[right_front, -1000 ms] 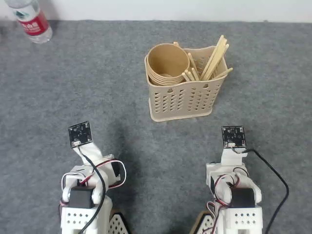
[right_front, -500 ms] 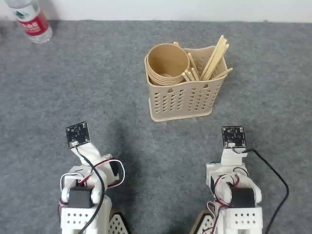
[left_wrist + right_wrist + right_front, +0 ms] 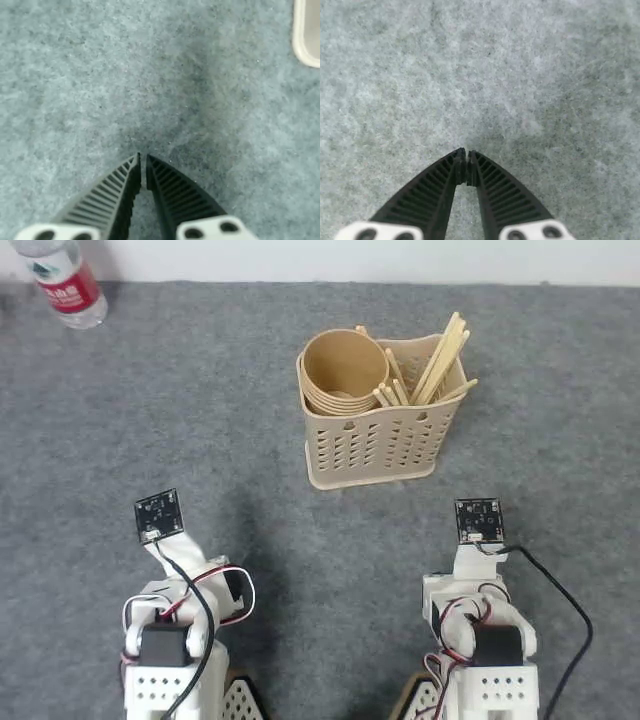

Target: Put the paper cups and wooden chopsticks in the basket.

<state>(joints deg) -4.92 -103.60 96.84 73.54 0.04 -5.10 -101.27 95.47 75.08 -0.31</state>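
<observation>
High view: L arm [image 3: 180, 605] and R arm [image 3: 480, 615] sat folded at near edge, wrists aimed down at grey mat [image 3: 150, 410]. Noted basket [image 3: 380, 445] well ahead of both claws, between them. Inside: paper cups [image 3: 345, 365] nested upright, mouths up; wooden chopsticks [image 3: 440, 355] alongside, long axes leaning up and rightwards.

L wrist view: left claw [image 3: 142, 162] closed, tips almost touching, nothing held.

R wrist view: right claw [image 3: 466, 156] closed, empty, over mat.

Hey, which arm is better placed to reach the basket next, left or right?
Right, probably. Both the left gripper and right gripper are shut and empty over the carpet, but in the high view the basket, already holding the paper cups and wooden chopsticks, stands closer to the right one's base.
</observation>
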